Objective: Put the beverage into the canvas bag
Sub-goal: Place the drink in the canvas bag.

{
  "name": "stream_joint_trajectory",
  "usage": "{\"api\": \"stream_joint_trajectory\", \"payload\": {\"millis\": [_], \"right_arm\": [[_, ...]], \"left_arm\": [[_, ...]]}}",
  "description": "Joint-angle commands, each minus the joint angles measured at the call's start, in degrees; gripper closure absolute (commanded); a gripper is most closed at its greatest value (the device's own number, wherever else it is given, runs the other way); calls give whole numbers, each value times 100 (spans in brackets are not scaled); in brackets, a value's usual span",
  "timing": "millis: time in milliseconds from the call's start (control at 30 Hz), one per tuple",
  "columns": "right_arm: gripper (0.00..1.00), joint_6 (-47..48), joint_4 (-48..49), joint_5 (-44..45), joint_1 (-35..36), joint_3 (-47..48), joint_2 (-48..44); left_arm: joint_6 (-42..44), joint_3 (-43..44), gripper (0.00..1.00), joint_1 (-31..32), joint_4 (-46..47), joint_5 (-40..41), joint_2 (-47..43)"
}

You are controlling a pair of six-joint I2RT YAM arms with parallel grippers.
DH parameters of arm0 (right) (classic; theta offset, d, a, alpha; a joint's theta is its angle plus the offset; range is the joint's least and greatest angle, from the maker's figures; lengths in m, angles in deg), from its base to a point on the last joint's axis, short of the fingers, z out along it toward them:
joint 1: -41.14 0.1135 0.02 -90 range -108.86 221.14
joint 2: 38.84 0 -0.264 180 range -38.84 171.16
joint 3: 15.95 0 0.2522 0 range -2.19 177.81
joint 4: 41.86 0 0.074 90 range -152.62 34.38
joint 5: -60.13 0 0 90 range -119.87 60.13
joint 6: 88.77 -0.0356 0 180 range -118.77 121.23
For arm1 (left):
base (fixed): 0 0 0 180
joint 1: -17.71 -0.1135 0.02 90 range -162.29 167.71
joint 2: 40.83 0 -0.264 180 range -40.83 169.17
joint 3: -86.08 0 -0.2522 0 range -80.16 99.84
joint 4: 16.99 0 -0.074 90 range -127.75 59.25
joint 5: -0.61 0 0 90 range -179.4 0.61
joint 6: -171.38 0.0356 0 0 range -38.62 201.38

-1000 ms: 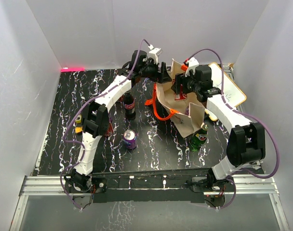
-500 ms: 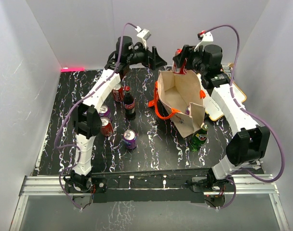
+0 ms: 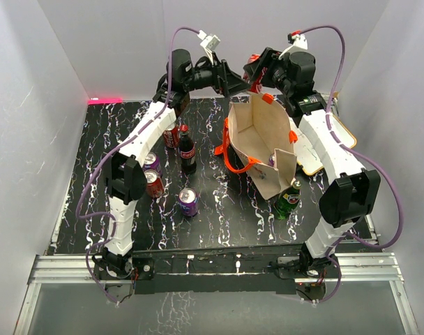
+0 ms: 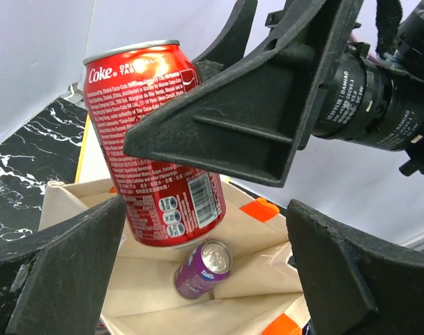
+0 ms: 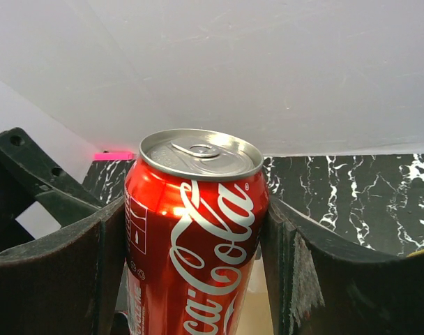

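Note:
A red Coke can, the beverage, hangs upright in the air with my right gripper shut on its sides. In the top view the can and the right gripper are above the far rim of the canvas bag, a beige tote with orange handles that stands open. In the left wrist view the can hangs over the bag's mouth. A purple Fanta can lies on the bag's bottom. My left gripper is open next to the can, touching nothing.
Left of the bag stand a dark cola bottle, a red can, a purple can, another red can and a purple can. A green bottle stands by the bag's near corner. A white board lies to the right of the bag.
Both arms have risen from low over the bag to above its far rim. The left gripper has opened wide and is off the can, while the right gripper still holds it.

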Motion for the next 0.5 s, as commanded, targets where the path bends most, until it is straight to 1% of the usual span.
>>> {"api": "stream_joint_trajectory", "payload": {"millis": [0,67,267,367,467], "right_arm": [[92,-350,856,-13,79,583,-170],[92,-388,864,-21,113,598,-173],[92,-471,950,-28,190,524,-231],[92,-499,988,-55,209,500,-241],[92,-537,1032,-127,209,495,-257]], "left_arm": [[-136,4,3,110,64,152,-251],[-135,44,3,155,-39,272,-203],[-159,273,10,277,-170,398,-41],[-194,194,10,300,-165,431,-64],[-119,169,8,319,-211,492,-66]]}}
